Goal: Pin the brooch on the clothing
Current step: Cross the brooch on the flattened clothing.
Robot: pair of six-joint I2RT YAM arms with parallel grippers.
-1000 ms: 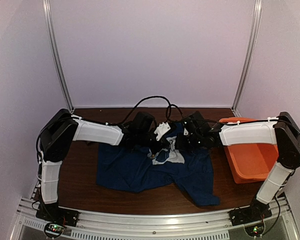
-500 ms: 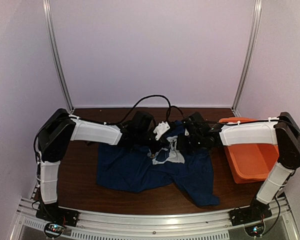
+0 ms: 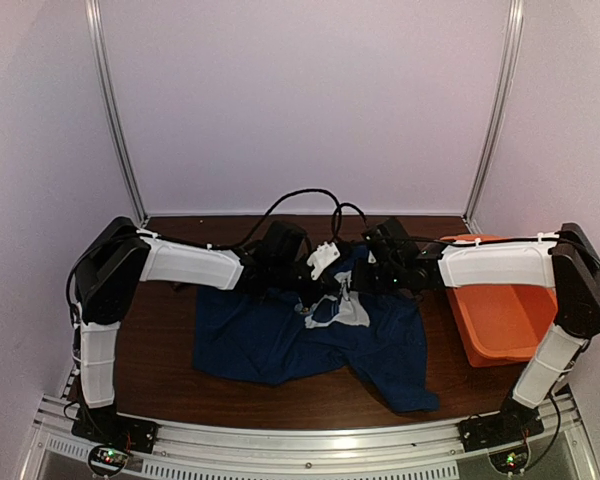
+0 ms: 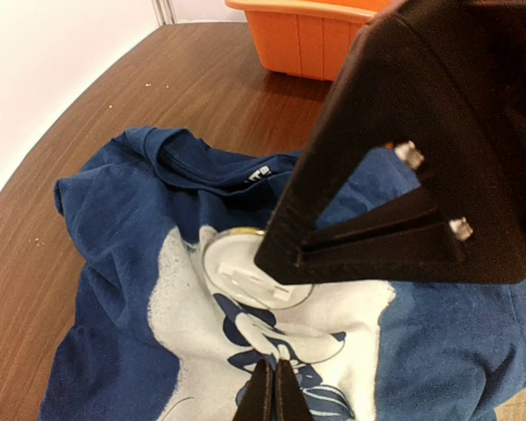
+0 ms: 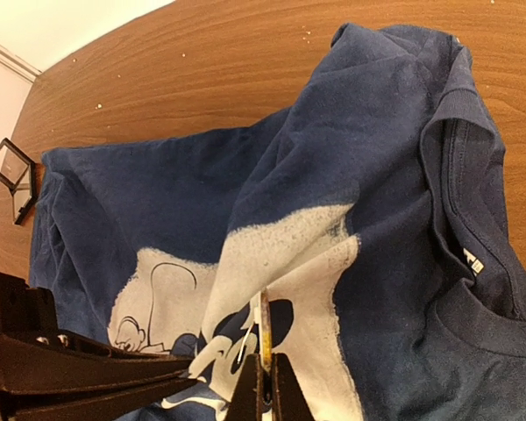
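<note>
The navy T-shirt point(image 3: 270, 345) lies crumpled on the table, its white mouse print point(image 4: 351, 316) facing up. My left gripper point(image 4: 274, 364) is shut on a small raised fold of the print. My right gripper point(image 5: 263, 360) is shut on the brooch point(image 5: 265, 329), holding it edge-on just above the print. In the left wrist view the brooch point(image 4: 237, 263) shows its pale round back with the pin clasp. Both grippers meet over the print in the top view, left point(image 3: 315, 290) and right point(image 3: 358, 283). The shirt also fills the right wrist view point(image 5: 158, 193).
An orange tub point(image 3: 500, 320) stands at the right of the table, also in the left wrist view point(image 4: 307, 35). A small black hinged box point(image 5: 13, 175) lies open on the brown table point(image 5: 202, 61) beyond the shirt's bottom hem. Cables arch behind the wrists.
My right gripper has shifted slightly toward the far side with the brooch in it. The left arm and the shirt have hardly moved.
</note>
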